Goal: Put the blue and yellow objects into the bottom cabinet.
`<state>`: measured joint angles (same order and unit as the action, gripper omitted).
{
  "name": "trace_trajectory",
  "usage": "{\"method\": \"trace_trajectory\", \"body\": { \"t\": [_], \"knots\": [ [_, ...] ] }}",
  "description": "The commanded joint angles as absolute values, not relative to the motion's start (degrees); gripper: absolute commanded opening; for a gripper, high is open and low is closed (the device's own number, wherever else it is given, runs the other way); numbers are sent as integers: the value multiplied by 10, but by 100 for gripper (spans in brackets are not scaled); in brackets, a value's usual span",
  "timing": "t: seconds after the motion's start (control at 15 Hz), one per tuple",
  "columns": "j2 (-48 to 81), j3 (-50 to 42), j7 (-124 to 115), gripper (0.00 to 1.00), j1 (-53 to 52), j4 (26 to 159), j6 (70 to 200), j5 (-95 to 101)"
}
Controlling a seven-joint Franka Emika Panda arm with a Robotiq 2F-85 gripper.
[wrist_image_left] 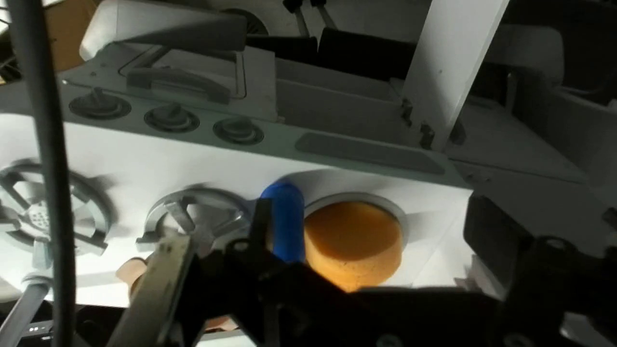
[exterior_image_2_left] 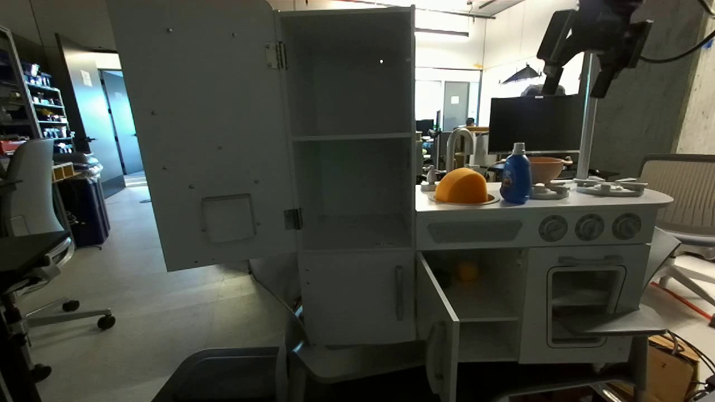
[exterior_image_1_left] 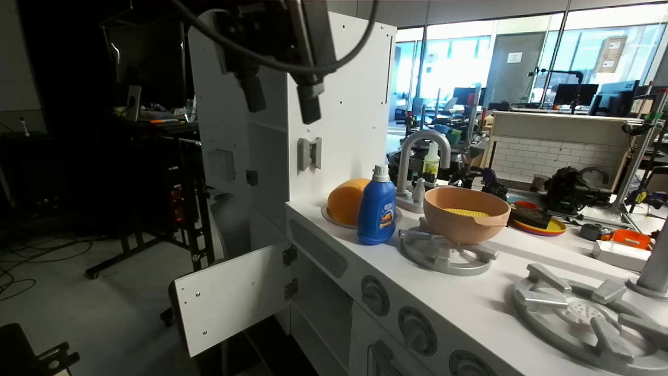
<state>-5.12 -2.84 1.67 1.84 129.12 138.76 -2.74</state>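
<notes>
Black gripper [exterior_image_2_left: 575,89] spread wide, higher than upright blue plastic bottle [exterior_image_2_left: 515,180] — rounded yellow object [exterior_image_2_left: 467,271] inside low white cabinet [exterior_image_2_left: 505,279].

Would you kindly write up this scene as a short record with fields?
Destination: low white cabinet, its flat white hinged door open
Inside it: rounded yellow object, dimly lit
Left to load: blue plastic bottle with white cap, upright on white counter
Beside the bottle: orange dome-shaped object
Vessel: round tan bowl, bumpy yellow item inside
Jaws: parted, holding nothing, above counter height
</notes>
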Motion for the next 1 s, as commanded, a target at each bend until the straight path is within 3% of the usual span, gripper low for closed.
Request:
{"method": "trace_trajectory", "body": {
  "t": [0.0, 0.93],
  "knots": [
    [55, -35, 30, 100, 27, 1193, 1415, -26],
    [278, -30, 44, 100, 38, 1013, 1410, 27]
  ]
}}
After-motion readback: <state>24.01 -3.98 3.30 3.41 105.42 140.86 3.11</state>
